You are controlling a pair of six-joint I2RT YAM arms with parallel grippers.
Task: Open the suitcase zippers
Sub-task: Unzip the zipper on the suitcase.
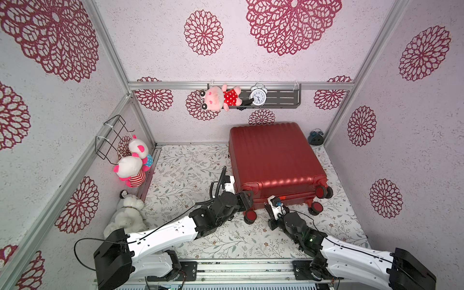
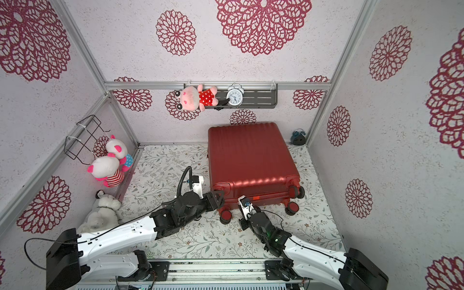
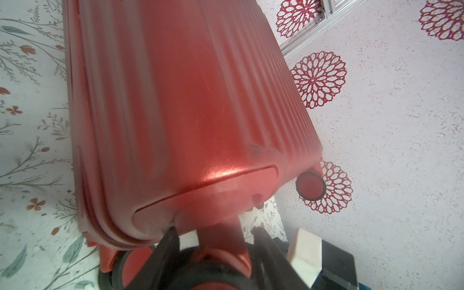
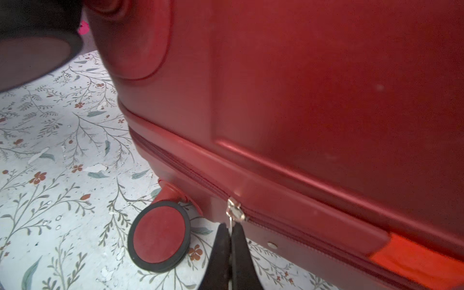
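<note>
- The suitcase [image 1: 273,155] lies flat toward the far right corner of the counter [image 1: 190,175], with its wheel end facing the near edge.
- The right gripper [image 4: 229,227] has its jaws clenched on the silver pull tab [image 4: 230,222]. The tab hangs from the slider [image 4: 235,213] on the wheel end.
- The left gripper [image 3: 213,232] has its jaws closed partway round a wheel bracket [image 3: 221,251] at the near-left corner of the case. We read that as a brace.
- We should draw the tab along the zipper track [image 4: 175,165] and close to the shell. Tugging outward would likely make the slider bind or pull the thin tab out of the grip.
- We cannot tell from here which side of the slider is already parted, so we should settle the direction first.
- If the pull runs toward the lower wheel [image 4: 159,236], the track bends round the corner. The wrist must turn with the bend and clear that wheel.
- The brace should push against the pull so the case does not roll or swing.
</note>
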